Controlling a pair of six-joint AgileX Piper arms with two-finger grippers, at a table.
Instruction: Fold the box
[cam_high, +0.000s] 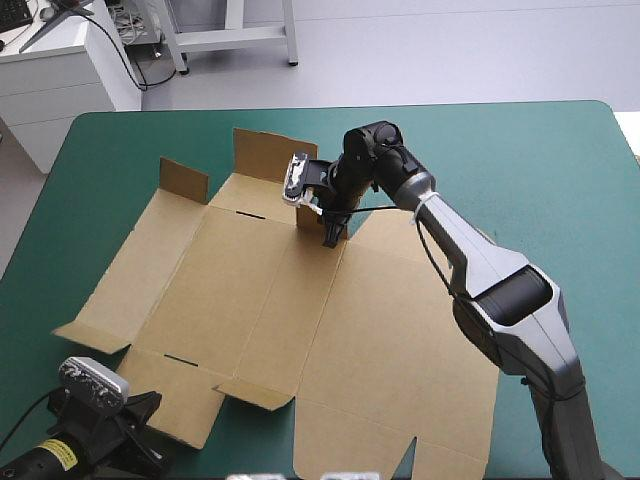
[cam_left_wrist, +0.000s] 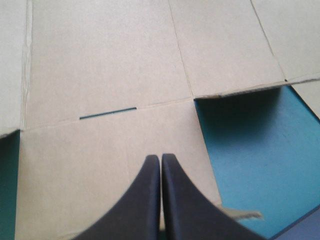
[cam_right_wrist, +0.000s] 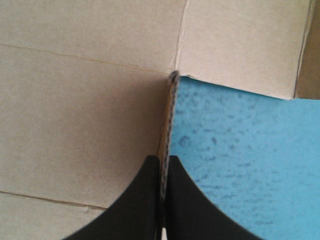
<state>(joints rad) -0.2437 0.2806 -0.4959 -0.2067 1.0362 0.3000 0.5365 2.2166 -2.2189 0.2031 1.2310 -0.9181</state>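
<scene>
Box (cam_high: 260, 290): brown creased board, mostly flat, centre frame on teal-green cover (cam_high: 560, 180); flaps upright upper left.
Right gripper (cam_high: 331, 238) clamps an upright flap edge, upper centre; left gripper (cam_left_wrist: 160, 157) closed, empty, lower left.

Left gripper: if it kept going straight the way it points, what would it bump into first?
Probably the box, lying flat: the left gripper, fingers shut, points at the brown panel just short of the narrow slot. Depth is hard to judge.
</scene>
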